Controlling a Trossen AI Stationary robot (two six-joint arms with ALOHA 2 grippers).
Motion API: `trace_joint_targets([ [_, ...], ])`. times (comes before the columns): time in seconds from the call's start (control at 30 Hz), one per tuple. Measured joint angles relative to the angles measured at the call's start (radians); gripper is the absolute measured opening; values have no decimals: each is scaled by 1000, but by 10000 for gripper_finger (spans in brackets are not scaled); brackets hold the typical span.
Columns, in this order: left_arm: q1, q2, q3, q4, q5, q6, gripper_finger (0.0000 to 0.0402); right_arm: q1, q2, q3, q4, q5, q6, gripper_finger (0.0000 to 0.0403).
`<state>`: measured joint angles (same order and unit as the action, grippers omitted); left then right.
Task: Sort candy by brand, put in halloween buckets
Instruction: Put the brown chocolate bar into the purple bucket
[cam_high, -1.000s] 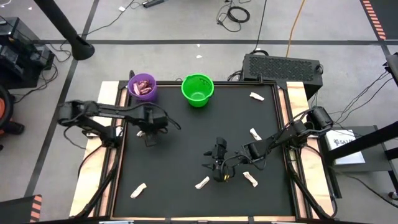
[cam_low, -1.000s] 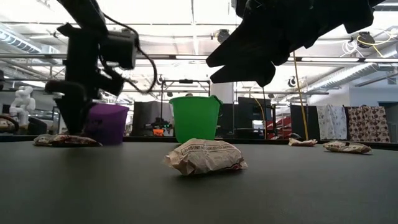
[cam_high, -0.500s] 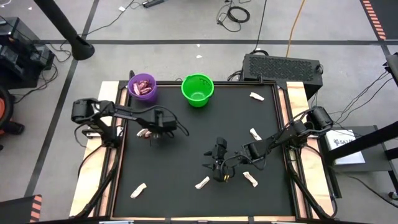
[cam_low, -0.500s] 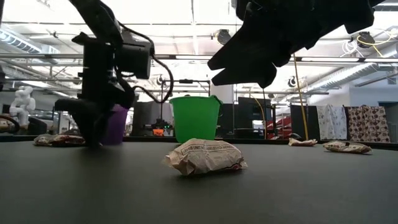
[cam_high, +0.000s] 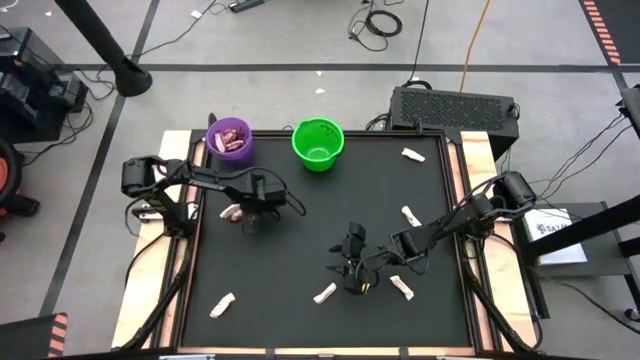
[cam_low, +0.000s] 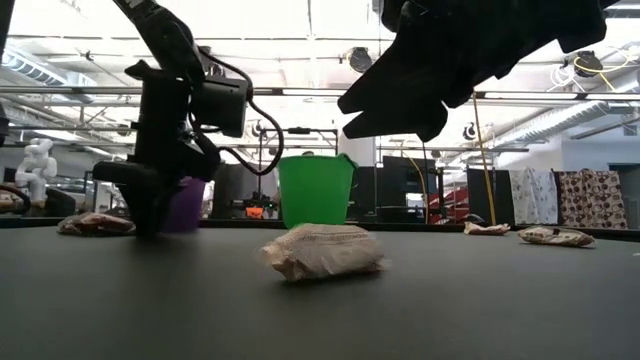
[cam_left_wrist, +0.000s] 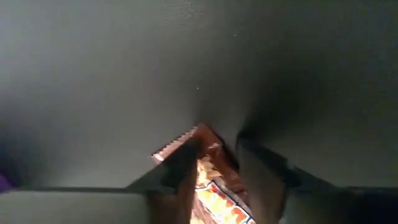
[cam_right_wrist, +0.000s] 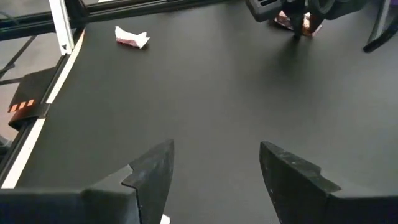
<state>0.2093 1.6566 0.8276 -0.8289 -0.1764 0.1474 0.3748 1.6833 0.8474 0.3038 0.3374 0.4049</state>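
My left gripper (cam_high: 250, 220) stands fingers-down on the table's left half, shut on a pink-red candy (cam_high: 232, 212), which also shows in the left wrist view (cam_left_wrist: 208, 168) and the low view (cam_low: 95, 223). My right gripper (cam_high: 350, 280) hangs open and empty above the table's middle front, beside a white candy (cam_high: 325, 293) lying flat, which the low view (cam_low: 322, 252) shows too. The purple bucket (cam_high: 232, 140) holds several pink-red candies. The green bucket (cam_high: 318, 145) stands next to it at the far edge. My left gripper pinches the pink-red candy's right end (cam_left_wrist: 210, 158) between its two fingers (cam_left_wrist: 181, 171). The fingers come from above, pointing down, and lie across the candy. The candy lies flat on the table, most of it sticking out toward the table's left.
Other white candies lie scattered: far right (cam_high: 413, 154), right middle (cam_high: 410, 215), front right (cam_high: 402, 288) and front left (cam_high: 222, 305). Wooden rails border the black mat on the left (cam_high: 150, 290) and right (cam_high: 480, 160).
My left gripper has gone a little toward the table's right edge along the pink-red candy and now stands at its right end. The white candy at the front has turned a little where it lies.
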Motion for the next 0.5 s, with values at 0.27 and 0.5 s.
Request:
trace_joint_targets([
  [0.27, 17, -16, 7, 1, -28, 1, 8, 0, 0, 0, 5, 0, -1, 228],
  [0.5, -3, -119, 72, -19, -24, 16, 3, 0, 0, 0, 5, 0, -1, 228],
])
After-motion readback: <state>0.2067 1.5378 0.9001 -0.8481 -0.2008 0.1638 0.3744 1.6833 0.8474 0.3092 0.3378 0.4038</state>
